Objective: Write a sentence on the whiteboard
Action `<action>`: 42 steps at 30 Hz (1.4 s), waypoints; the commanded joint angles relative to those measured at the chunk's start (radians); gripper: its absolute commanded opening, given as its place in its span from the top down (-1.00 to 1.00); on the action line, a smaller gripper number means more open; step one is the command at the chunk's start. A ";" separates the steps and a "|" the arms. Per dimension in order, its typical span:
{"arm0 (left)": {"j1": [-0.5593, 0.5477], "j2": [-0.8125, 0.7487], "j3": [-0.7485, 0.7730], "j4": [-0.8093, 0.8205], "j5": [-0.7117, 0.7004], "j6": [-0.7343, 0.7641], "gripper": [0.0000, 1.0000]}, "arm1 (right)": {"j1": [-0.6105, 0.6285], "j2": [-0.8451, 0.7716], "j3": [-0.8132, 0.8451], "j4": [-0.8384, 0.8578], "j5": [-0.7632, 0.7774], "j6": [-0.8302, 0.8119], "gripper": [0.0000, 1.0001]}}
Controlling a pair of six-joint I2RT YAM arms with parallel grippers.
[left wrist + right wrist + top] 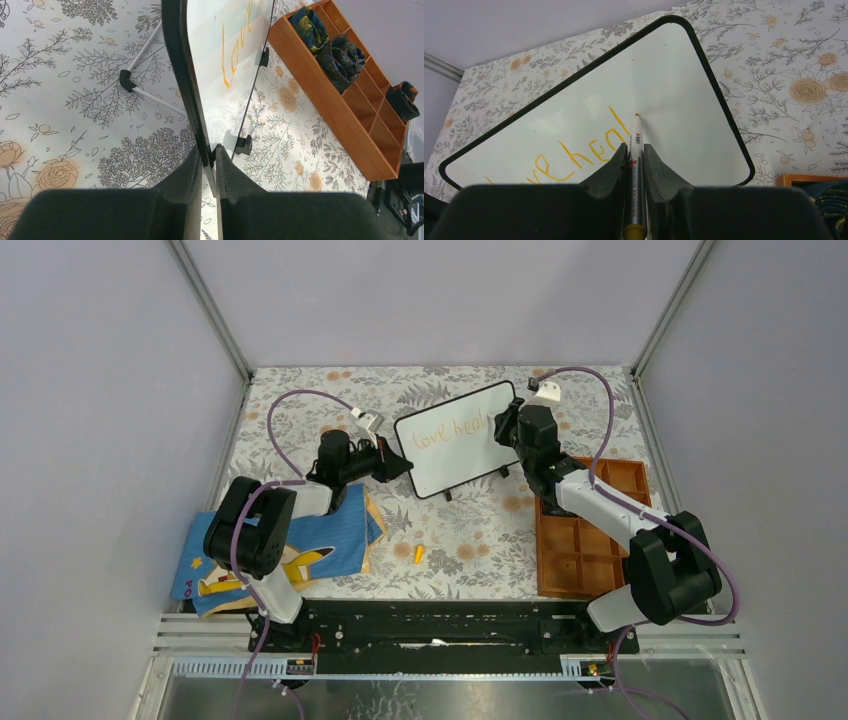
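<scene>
Whiteboard near the table's far edge bears the sentence; left gripper at its left side, right gripper opposite.

I see left arm and right arm: black joints, white links, purple cable each. Matte black, chunky: left end effector, right end effector.

You've got the whiteboard mid-table toward the far side: white, thin black frame, rounded corners, propped on small black feet, right end farther back. The orange cursive sentence across it reads "love heal".
</scene>
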 commanded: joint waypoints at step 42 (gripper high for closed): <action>-0.023 0.005 -0.007 -0.101 -0.069 0.085 1.00 | -0.006 -0.034 -0.014 -0.043 0.057 0.011 1.00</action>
